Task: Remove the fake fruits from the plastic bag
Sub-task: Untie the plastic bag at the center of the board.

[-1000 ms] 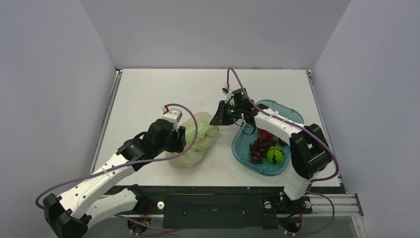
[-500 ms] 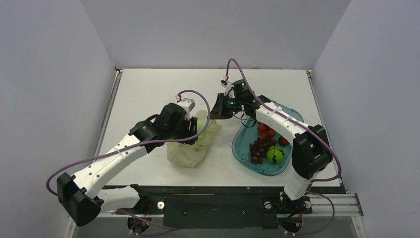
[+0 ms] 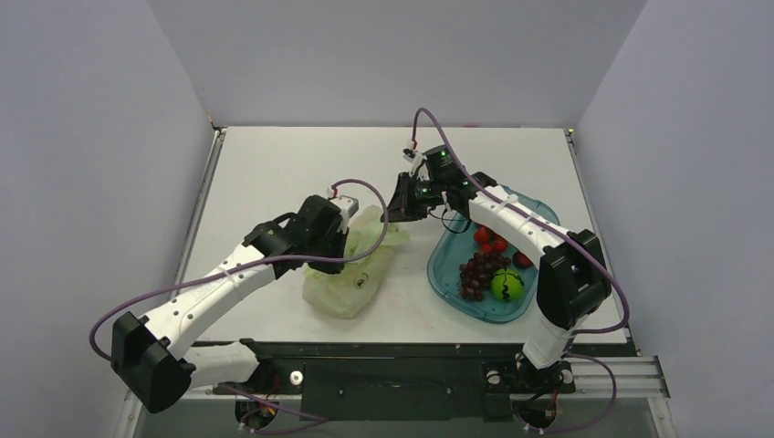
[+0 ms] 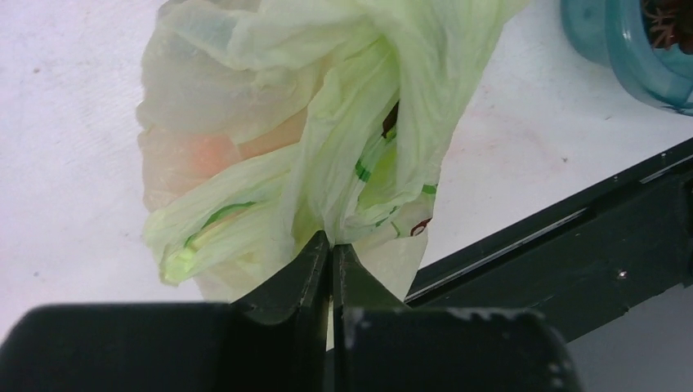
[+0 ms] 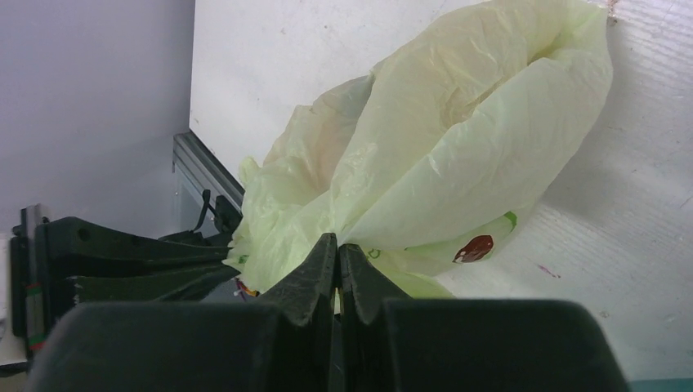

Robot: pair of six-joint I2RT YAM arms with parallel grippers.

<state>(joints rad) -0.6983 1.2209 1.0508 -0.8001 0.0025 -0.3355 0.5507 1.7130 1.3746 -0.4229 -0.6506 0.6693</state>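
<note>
While my left tool (image 4: 331,253) and right tool (image 5: 337,249) each clamp shut on the plastic bag (image 3: 351,274), its long axis runs 1-to-7 o'clock, with the fake fruits (image 4: 208,155) apparently nearer my left.

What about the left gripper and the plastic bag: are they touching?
Touching. The left wrist view shows the left gripper closed on a fold of the plastic bag.
</note>
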